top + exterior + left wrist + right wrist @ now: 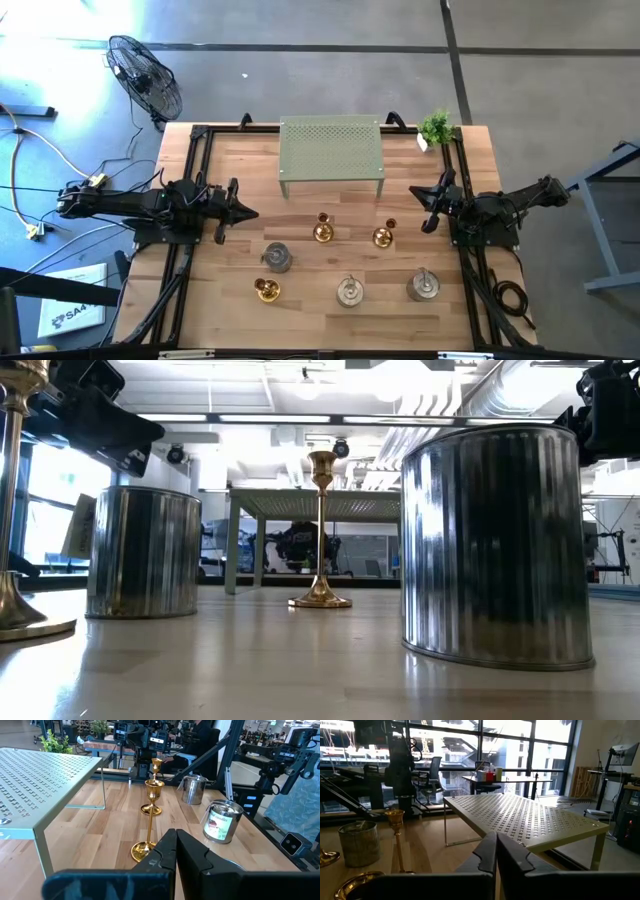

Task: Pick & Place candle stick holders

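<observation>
Bright daylight is flooding in from far windows (470,750); ceiling lights are glaring on near, blurred tins (495,545).

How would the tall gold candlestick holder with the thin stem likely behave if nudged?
The tall gold candlestick holder would probably tip easily: its cup sits high above a small round base. Its polished metal looks slippery. It seems rigid, unlikely to bend.

Low view crops gold candle stick holder (18,510) at left.
</observation>
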Action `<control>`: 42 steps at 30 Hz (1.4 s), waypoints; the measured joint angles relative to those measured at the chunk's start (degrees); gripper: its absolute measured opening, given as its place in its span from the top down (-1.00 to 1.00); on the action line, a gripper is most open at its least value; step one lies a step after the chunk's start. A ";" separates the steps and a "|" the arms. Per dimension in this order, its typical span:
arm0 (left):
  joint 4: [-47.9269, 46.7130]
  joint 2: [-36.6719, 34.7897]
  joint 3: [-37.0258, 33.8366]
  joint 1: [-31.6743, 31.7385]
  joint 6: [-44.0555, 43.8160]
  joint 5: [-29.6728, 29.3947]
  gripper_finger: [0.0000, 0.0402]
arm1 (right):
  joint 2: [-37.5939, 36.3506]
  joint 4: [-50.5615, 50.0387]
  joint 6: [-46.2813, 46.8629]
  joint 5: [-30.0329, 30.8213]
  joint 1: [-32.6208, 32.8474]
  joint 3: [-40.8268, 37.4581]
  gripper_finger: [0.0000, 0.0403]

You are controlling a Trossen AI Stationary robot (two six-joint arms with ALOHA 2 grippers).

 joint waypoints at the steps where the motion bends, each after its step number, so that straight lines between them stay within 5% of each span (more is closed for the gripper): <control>1: 0.01 0.00 0.00 0.00 0.01 -0.02 0.99 | 0.00 0.02 0.00 0.00 0.00 0.00 0.98; 42: 0.60 0.00 0.00 0.00 0.01 -0.69 0.99 | -0.02 0.43 0.02 -1.84 0.02 0.00 0.97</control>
